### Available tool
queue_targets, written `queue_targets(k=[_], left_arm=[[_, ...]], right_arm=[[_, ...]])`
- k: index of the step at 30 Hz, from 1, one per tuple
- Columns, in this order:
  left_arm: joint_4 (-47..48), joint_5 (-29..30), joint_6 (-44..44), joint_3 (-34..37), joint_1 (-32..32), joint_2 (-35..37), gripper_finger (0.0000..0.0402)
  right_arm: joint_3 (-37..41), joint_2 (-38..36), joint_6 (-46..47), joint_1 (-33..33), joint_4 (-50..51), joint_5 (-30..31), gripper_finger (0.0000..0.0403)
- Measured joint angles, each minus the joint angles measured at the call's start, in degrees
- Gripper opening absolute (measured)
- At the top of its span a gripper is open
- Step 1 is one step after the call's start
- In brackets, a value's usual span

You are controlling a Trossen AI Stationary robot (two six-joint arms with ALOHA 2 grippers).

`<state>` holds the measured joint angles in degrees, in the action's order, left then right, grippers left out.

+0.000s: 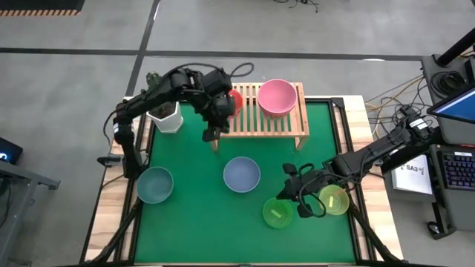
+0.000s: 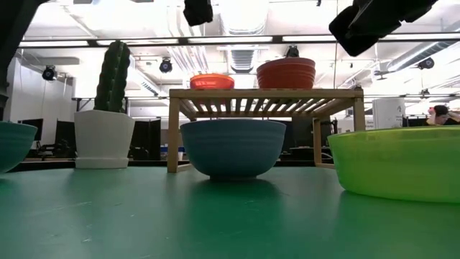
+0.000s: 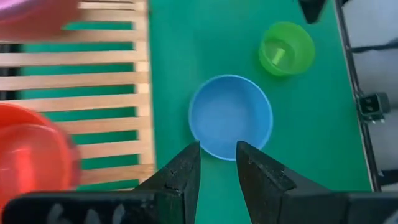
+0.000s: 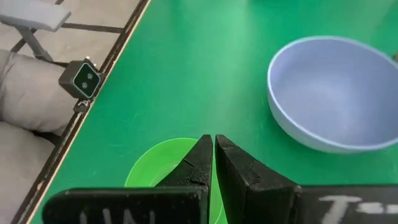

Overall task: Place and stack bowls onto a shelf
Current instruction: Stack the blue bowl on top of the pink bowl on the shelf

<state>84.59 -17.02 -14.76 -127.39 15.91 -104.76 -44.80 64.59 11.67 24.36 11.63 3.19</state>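
A light-wood shelf [image 1: 260, 122] stands at the table's far side, with a red bowl [image 1: 234, 99] and a pink bowl [image 1: 277, 96] resting on its slats. On the green mat sit a teal bowl [image 1: 155, 184], a blue bowl [image 1: 241, 174], a green bowl [image 1: 277, 213] and a yellow-green bowl [image 1: 335, 200]. My left gripper [image 3: 217, 163] hovers open beside the shelf's left front corner, above the mat, holding nothing. My right gripper [image 4: 213, 147] is shut and raised above the green bowl's [image 4: 155, 171] rim; the low view shows it [image 2: 374, 21] well clear of the table.
A white pot with a cactus [image 1: 167, 115] stands left of the shelf, close to my left arm. The shelf's middle slats [image 3: 74, 81] between the two bowls are bare. Open mat lies between the blue bowl [image 2: 232, 147] and the shelf [image 2: 266, 93].
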Motion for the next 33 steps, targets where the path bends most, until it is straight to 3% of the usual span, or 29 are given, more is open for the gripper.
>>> queue_targets(k=[7,14,19,24,29,33], left_arm=[[-11.3,1.2,4.3,18.4,-6.2,10.3,0.0086],[-35.8,16.4,15.3,44.2,-15.5,24.3,0.0086],[-52.0,23.0,18.3,58.2,-21.9,30.9,0.0086],[-62.6,32.7,18.5,66.6,-26.0,34.8,0.0086],[-64.0,43.1,19.4,69.5,-27.2,36.4,0.0086],[-63.4,44.7,19.6,70.4,-27.2,37.5,0.0086]], right_arm=[[0.0,3.5,7.4,0.0,-0.7,2.8,0.0011],[-0.2,6.7,14.7,0.0,-1.1,2.8,0.0011],[-4.4,7.7,16.9,0.0,3.1,2.8,0.0011],[-11.9,10.3,20.2,0.0,13.7,2.8,0.0011],[-21.2,15.9,20.6,0.0,29.4,0.6,0.0011],[-26.8,20.4,18.2,0.0,37.5,-0.2,0.0011]])
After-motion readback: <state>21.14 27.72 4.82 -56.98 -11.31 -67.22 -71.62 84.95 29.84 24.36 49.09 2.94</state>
